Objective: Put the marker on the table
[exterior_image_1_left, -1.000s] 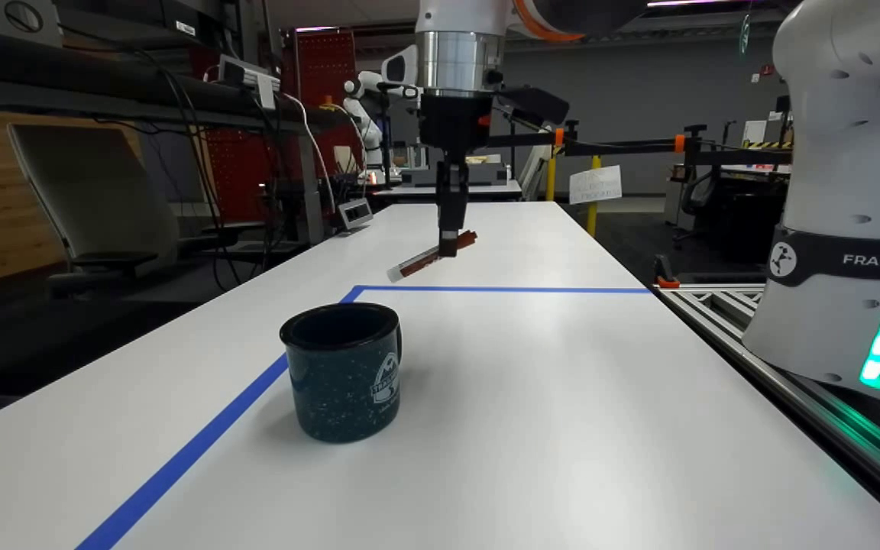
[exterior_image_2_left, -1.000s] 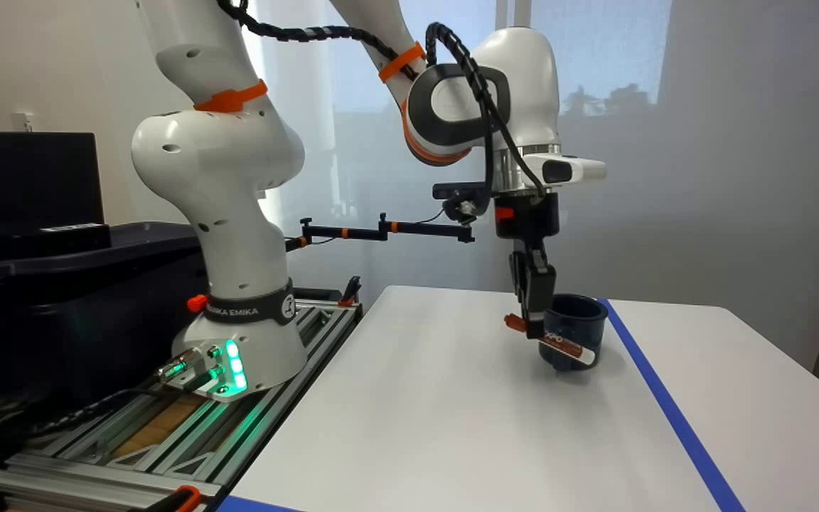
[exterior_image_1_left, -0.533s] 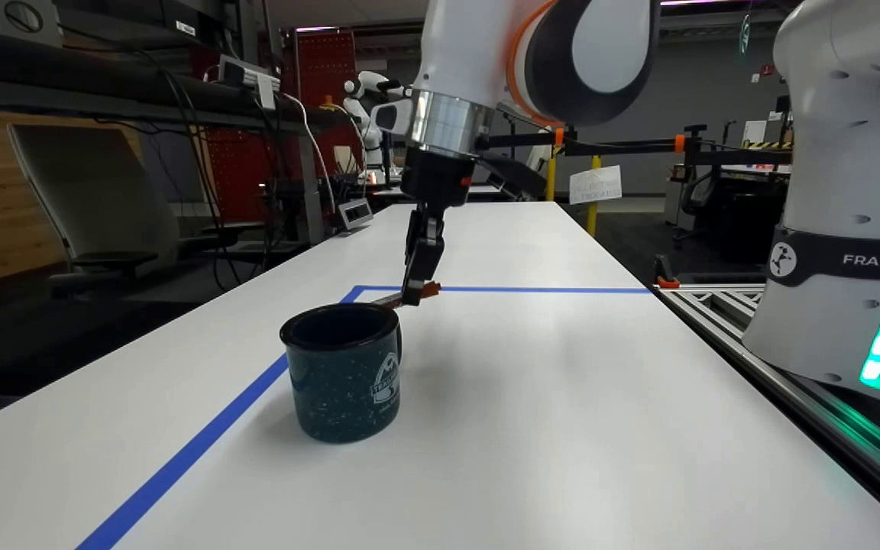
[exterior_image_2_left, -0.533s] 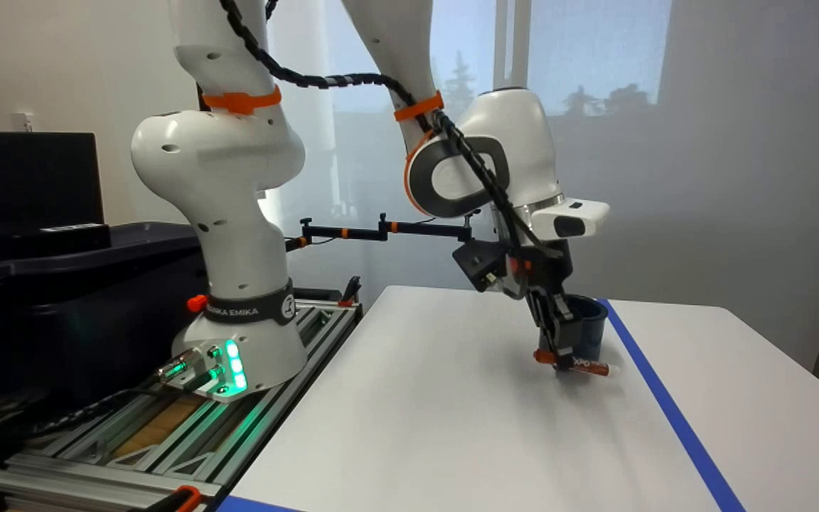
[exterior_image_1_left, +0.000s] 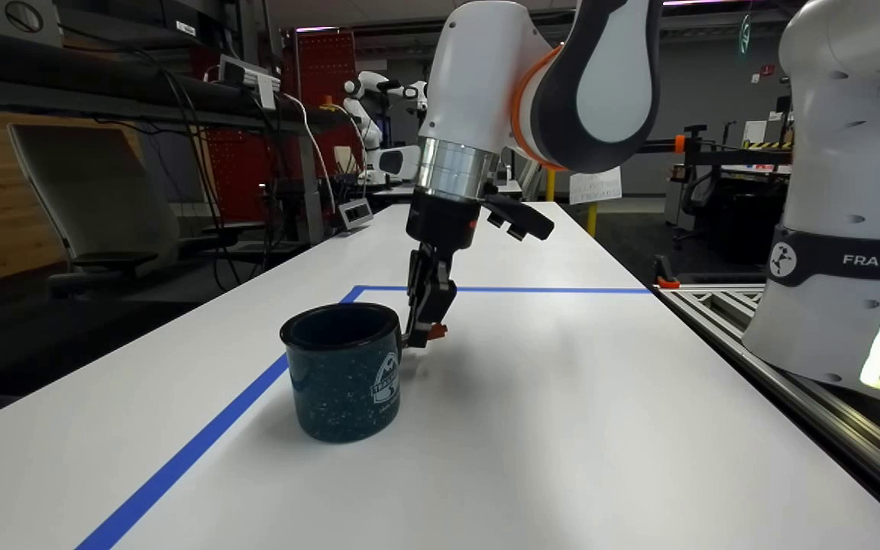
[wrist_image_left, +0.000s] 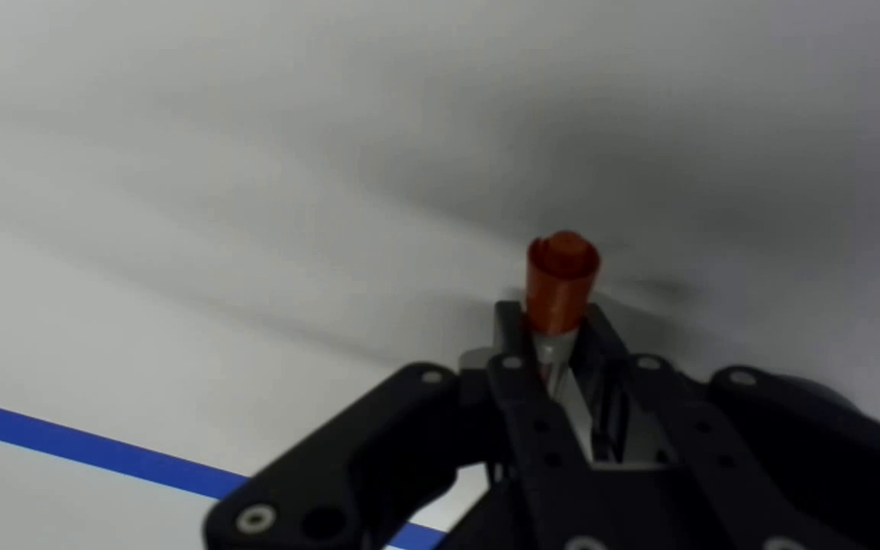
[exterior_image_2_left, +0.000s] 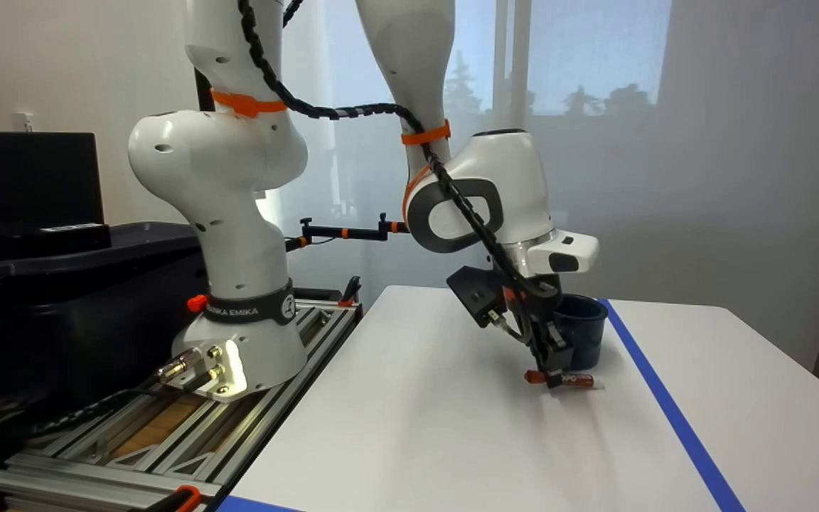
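Running nearly level, the marker (exterior_image_2_left: 577, 381) points cap (wrist_image_left: 560, 296) baseward.

Gripper (wrist_image_left: 554, 319): black, with pale round screw heads (wrist_image_left: 257, 519). Directly above: silver collar (exterior_image_1_left: 451, 169). Farther up: white arm housings (exterior_image_1_left: 478, 84), orange bands (exterior_image_2_left: 426, 134), black cable (exterior_image_2_left: 381, 109), apparently ribbed. Well apart from the gripper: white base (exterior_image_2_left: 260, 363), dark band (exterior_image_1_left: 860, 257) lettered FRANKA EMIKA.

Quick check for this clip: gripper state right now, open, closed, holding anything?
Gripper: closed, holding the marker, with its red-orange end sticking out in the wrist view.
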`<state>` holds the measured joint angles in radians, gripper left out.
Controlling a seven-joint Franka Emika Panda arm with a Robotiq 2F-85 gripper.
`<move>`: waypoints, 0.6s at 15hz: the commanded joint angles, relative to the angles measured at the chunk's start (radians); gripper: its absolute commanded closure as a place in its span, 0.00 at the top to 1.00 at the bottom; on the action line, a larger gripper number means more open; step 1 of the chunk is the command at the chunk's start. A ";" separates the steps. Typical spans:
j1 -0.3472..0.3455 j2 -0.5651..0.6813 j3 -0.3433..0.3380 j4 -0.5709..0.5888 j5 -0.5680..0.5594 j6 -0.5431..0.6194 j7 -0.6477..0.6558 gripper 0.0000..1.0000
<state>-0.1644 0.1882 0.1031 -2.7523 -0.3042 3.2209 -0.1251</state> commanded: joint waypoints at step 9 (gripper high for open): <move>-0.406 0.000 0.433 0.004 -0.008 -0.030 -0.043 0.97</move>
<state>-0.3998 0.1884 0.3506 -2.7480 -0.3070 3.2121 -0.1555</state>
